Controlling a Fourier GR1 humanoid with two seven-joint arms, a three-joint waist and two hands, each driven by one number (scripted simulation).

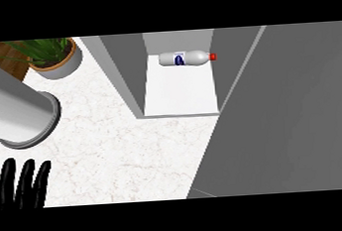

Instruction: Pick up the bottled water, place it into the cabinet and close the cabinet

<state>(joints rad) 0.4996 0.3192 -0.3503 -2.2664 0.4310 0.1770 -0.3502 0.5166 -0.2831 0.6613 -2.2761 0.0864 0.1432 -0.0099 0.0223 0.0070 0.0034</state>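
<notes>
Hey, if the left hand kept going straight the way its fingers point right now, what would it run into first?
The left hand points up the picture across bare counter. The first thing in that line looks like the rim of the grey cylinder above it, though their relative heights are unclear.

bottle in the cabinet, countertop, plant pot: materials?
Bottled water: looks like pale translucent plastic, with a red cap and a blue label. Countertop: white with faint veining, probably marble or a stone look, matte. Plant pot: plain grey and matte, maybe ceramic or concrete; the look leaves it open.
</notes>
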